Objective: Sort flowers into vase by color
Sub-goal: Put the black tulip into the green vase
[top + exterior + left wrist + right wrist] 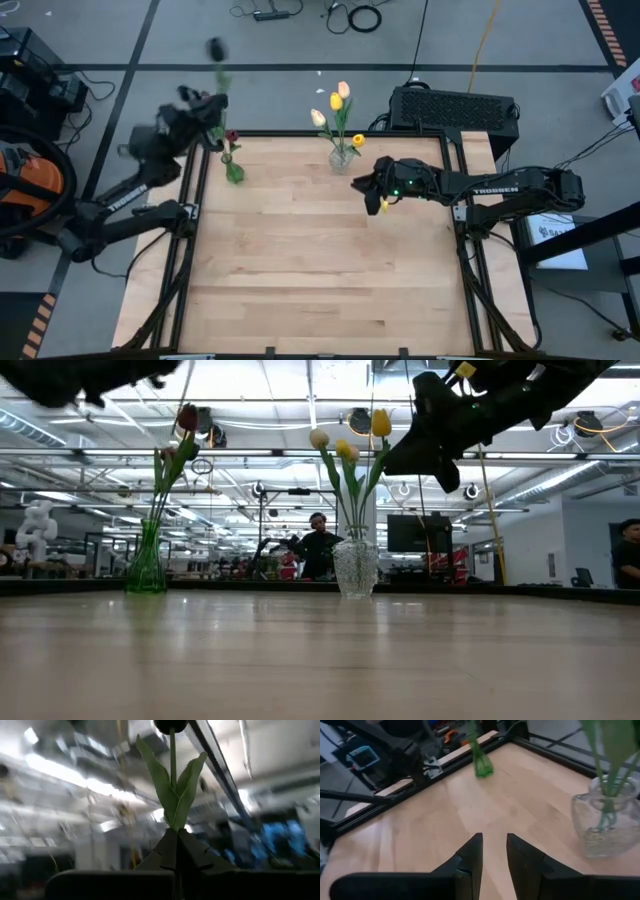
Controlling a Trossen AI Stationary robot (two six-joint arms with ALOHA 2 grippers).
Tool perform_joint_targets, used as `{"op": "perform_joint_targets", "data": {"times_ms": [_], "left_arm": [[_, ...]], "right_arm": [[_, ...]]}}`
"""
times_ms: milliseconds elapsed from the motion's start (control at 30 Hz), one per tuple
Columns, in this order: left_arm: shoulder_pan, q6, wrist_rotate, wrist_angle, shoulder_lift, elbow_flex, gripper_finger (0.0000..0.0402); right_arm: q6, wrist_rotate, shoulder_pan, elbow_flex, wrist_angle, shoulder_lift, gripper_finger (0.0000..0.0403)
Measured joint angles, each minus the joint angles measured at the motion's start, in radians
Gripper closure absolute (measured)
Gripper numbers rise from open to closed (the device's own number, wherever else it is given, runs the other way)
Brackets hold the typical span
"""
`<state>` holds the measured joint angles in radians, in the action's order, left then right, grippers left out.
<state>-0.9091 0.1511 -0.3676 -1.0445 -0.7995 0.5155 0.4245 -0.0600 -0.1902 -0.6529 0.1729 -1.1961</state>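
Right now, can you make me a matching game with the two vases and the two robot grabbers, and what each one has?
Things:
1. green vase
2. clear vase
3. left gripper
4. right gripper

What it has:
A. open, holding nothing
B. yellow and cream tulips standing in it
C. shut on a dark-headed tulip
D. a dark red tulip standing in it

Pairs: 1-D, 2-B, 3-C, 4-A

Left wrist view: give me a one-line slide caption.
Left gripper shut on a dark tulip's stem, held upright, leaves spread above the fingertips.
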Motion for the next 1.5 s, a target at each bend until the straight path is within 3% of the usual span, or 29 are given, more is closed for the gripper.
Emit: {"op": "perform_joint_targets", "data": {"times_ms": [167,300,400,500,900,1067,1267,1500], "left_arm": [[0.119,-0.093,-0.026,0.614,-0.034,0.291,0.0398],[0.231,-0.278,0.017,0.775,-0.077,0.429,0.0399],[0.305,-0.417,0.089,0.763,-0.101,0.483,0.0399],[0.362,-0.427,0.125,0.764,-0.128,0.528,0.0400],[0.635,-0.139,0.222,0.764,-0.353,0.598,0.0400],[0.744,-0.083,0.278,0.567,-0.512,0.553,0.0401],[0.773,-0.006,0.301,0.290,-0.649,0.545,0.0401],[0.774,0.028,0.301,0.165,-0.728,0.545,0.0401]], "right_arm": [[0.006,-0.028,0.000,0.000,0.000,0.000,0.0323],[0.005,-0.025,0.000,0.000,0.000,0.000,0.0323],[-0.015,-0.024,0.000,0.000,0.000,0.000,0.0323],[-0.026,-0.024,0.000,0.000,0.000,0.000,0.0323],[-0.088,-0.013,0.000,0.000,0.183,0.037,0.0323],[-0.149,-0.013,-0.001,0.000,0.220,0.156,0.0323],[-0.121,-0.013,-0.001,0.000,0.221,0.327,0.0320],[-0.102,-0.013,0.004,0.000,0.231,0.345,0.0265]]}}
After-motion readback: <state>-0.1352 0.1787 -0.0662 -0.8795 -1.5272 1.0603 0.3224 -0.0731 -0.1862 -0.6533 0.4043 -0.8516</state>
